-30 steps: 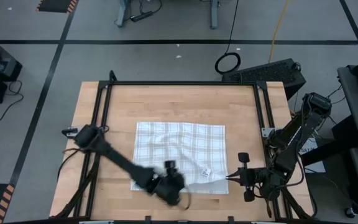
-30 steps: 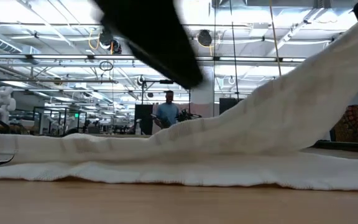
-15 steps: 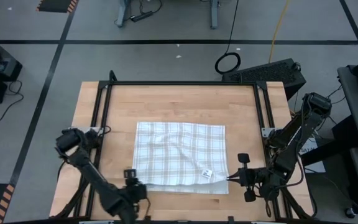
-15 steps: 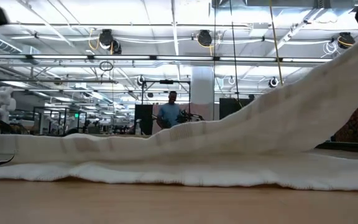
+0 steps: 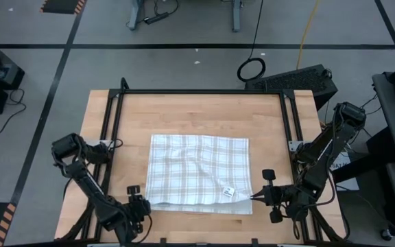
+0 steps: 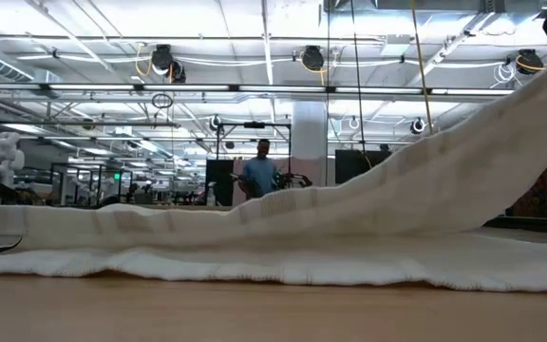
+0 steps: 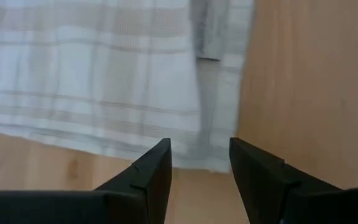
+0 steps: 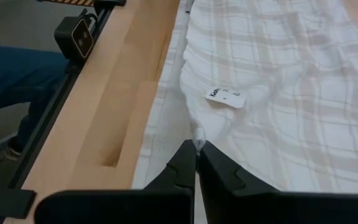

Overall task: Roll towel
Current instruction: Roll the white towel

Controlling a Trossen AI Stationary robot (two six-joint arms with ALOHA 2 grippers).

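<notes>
The white plaid towel lies spread on the wooden table, its small tag near the near right corner. My right gripper is shut on that corner, so the cloth slopes up toward it in the low view. My left gripper is open and just off the towel's near left corner. In the left wrist view its fingers stand apart over bare wood, with the towel's edge just ahead of them. My right gripper pinches the towel's near right corner between its two shut fingers, at their free ends. The fingers slant down from the table's right side. The corner is lifted off the table, and the cloth runs down from it to the part that lies flat.
Black frame rails run along the table's left, right and far sides. Bare wood lies beyond the towel's far edge. A person stands far off in the room, and a blue trouser leg shows beside the table.
My left gripper has swung from over the towel's near edge toward the table's left and now sits beside the near left corner. The towel's right corner stays lifted by my right gripper.
</notes>
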